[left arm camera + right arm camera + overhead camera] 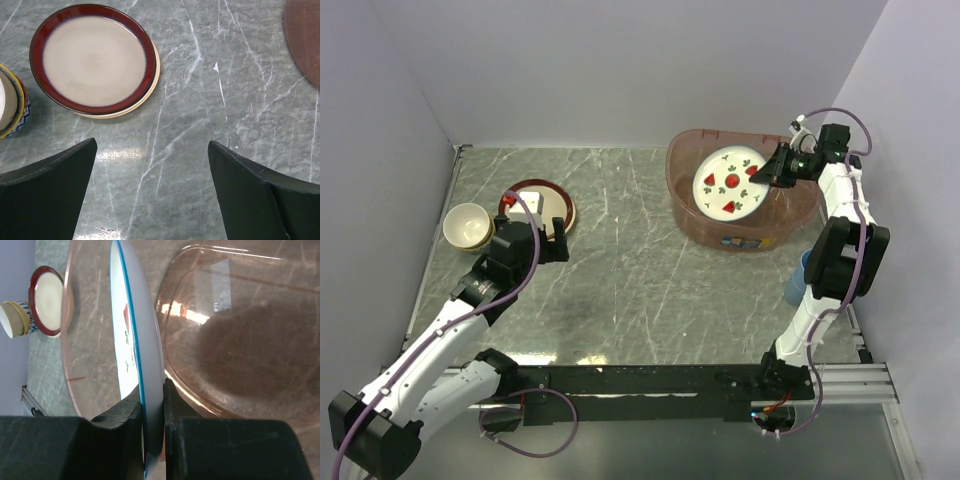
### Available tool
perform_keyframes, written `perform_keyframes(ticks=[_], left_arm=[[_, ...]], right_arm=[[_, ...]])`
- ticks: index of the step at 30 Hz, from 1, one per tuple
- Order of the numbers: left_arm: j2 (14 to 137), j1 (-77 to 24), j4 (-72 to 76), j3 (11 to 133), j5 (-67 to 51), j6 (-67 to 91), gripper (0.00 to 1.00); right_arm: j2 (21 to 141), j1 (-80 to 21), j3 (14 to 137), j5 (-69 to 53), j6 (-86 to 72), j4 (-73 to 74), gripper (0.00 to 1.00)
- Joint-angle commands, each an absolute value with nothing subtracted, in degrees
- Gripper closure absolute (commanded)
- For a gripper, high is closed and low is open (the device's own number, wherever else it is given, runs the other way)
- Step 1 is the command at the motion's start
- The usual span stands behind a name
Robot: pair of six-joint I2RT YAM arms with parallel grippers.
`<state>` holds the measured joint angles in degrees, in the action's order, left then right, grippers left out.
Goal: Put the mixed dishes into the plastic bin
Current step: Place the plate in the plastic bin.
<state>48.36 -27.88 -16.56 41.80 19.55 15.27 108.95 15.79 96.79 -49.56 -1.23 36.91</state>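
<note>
My right gripper [767, 172] is shut on the rim of the white plate with red and dark shapes [728, 182], holding it tilted over the plastic bin [682, 205]. The right wrist view shows that plate [147, 335] edge-on between the fingers, above the bin's floor [250, 345]. At the left, my left gripper [542, 238] stands open just in front of a red-rimmed plate [92, 55], which is stacked on a cream-yellow plate [152, 80]. Its jaws hold nothing. A small cream bowl [468, 225] sits left of that stack. A light blue cup [797, 278] shows partly behind the right arm.
Purple walls close in the grey marble table [640, 280] at the back, left and right. The bowl with its yellow and blue pattern [9, 105] sits at the left edge of the left wrist view. A black rail [650, 378] runs along the near edge.
</note>
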Motion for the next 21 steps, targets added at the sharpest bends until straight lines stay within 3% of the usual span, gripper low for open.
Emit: perform_keyframes(ticks=[1, 21], left_arm=[[48.7, -27.7, -13.6, 42.0, 21.0, 14.2, 0.01], [50.9, -27.7, -13.3, 41.8, 21.6, 13.6, 0.01]], right_arm=[[109.9, 14.9, 102.3, -52.6, -1.4, 34.9, 1.00], [122.0, 7.8, 112.3, -48.3, 2.1, 38.9, 0.99]])
